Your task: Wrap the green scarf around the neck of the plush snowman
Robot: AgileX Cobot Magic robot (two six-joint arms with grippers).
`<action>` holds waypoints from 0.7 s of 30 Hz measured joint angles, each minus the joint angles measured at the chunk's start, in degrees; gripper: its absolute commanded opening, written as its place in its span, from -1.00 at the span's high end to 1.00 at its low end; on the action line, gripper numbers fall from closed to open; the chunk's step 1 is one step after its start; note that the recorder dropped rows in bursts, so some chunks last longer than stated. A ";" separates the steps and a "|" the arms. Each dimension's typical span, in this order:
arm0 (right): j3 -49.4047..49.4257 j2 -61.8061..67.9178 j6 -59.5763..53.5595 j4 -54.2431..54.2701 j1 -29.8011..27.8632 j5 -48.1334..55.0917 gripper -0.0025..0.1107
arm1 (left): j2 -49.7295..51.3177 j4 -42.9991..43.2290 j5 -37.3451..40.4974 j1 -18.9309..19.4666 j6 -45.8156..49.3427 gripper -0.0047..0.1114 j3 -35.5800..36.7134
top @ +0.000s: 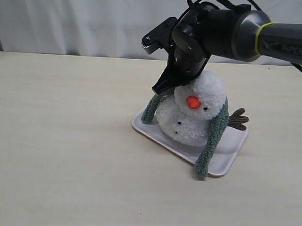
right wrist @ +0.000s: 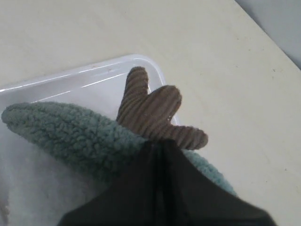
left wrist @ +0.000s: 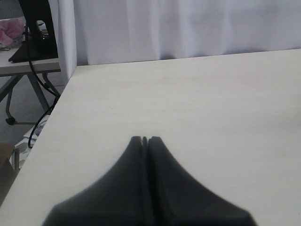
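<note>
Found the right arm stretched in from the upper right of the exterior view, forearm near level above the desk [top: 63,149], wrist bent steeply down toward the toy. Saw the right gripper [top: 162,88] pointed down and leftward, tips at the left side of the snowman's neck [top: 172,105]. Through the right wrist camera, saw its jaws pressed together with only a thin seam between them, tips against the green scarf [top: 214,134] just beside a brown corduroy twig arm [right wrist: 150,113]. Could not tell whether any fabric was pinched between them.

Found the plush snowman [top: 188,126] seated on a pale tray [top: 227,155] near the middle of the desk, tilted, with its head up and to the right of its body, orange nose [top: 193,101] facing the exterior camera. Saw the scarf draped behind the neck, ends hanging apart. Traced one end down the right side of the body and past the tray's front edge, the other, shorter, down the left side to the tray's rim, right under the gripper.

Saw nothing of the left arm in the exterior view. Through its own wrist camera, found the left gripper [left wrist: 145,140] with tips touching, held well above bare desk and aimed toward a white curtain [left wrist: 188,28] at the far edge, well apart from the toy.
</note>
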 measured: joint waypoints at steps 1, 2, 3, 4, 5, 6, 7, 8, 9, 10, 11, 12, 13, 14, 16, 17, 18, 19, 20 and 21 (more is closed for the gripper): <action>-0.09 0.15 0.00 0.00 0.00 0.00 0.88 | 0.00 0.00 0.00 0.00 0.00 0.92 0.00; -0.20 0.26 0.00 0.00 0.00 -0.10 0.88 | 0.00 0.00 0.00 0.00 0.00 0.92 0.00; -0.20 0.26 0.00 0.00 0.00 -0.13 0.88 | 0.00 0.00 0.00 0.00 0.00 0.92 0.00; -0.20 0.26 0.00 0.00 0.00 -0.13 0.88 | 0.00 0.00 0.00 0.00 0.00 0.92 0.00; -0.20 0.26 0.00 0.00 0.00 -0.13 0.88 | 0.00 0.00 0.00 0.00 0.00 0.92 0.00; -0.20 0.26 0.00 0.00 0.00 -0.13 0.88 | 0.00 0.00 0.00 0.00 0.00 0.92 0.00; -0.20 0.26 0.00 0.00 0.00 -0.13 0.88 | 0.00 0.00 0.00 0.00 0.00 0.92 0.00; -0.20 0.26 0.00 0.00 0.00 -0.13 0.88 | 0.00 0.00 0.00 0.00 0.00 0.92 0.00; -0.20 0.26 0.00 0.00 0.00 -0.26 0.88 | 0.00 0.00 0.00 0.00 0.00 0.92 0.00; -0.20 0.26 0.00 0.00 0.00 -0.37 0.88 | 0.00 0.00 0.00 0.00 0.00 0.92 0.00; -0.20 0.26 0.00 0.00 0.00 -0.61 0.88 | 0.00 0.00 0.00 0.00 0.00 0.92 0.00; -0.20 0.26 0.00 0.00 0.00 -0.89 0.88 | 0.00 0.00 0.00 0.00 0.00 0.92 0.00; -0.20 0.26 0.00 0.00 0.00 -0.98 0.87 | 0.00 0.00 0.00 0.00 0.00 0.92 0.00; -0.20 0.14 0.00 0.00 0.12 -1.27 0.77 | 0.00 0.00 0.00 0.00 0.00 0.92 0.00; -0.20 -0.53 -0.62 0.00 0.75 -1.66 0.47 | 0.00 0.00 0.00 0.00 0.00 0.92 0.00; -0.20 -1.69 -1.64 0.00 1.69 -1.92 0.35 | 0.00 0.00 0.00 0.00 0.00 0.92 0.00; -0.20 -2.25 -2.26 0.00 2.36 -2.18 0.23 | 0.00 0.00 0.00 0.00 0.00 0.92 0.00; -0.20 -2.78 -3.08 0.00 3.11 -2.52 0.12 | 0.00 0.00 0.00 0.00 0.00 0.92 0.00; -0.20 -3.23 -4.33 0.00 3.91 -2.78 0.04 | 0.00 0.00 0.00 0.00 0.00 0.92 0.00; -0.20 -3.44 -5.78 0.00 4.61 -3.03 -0.09 | 0.00 0.00 0.00 0.00 0.00 0.92 0.00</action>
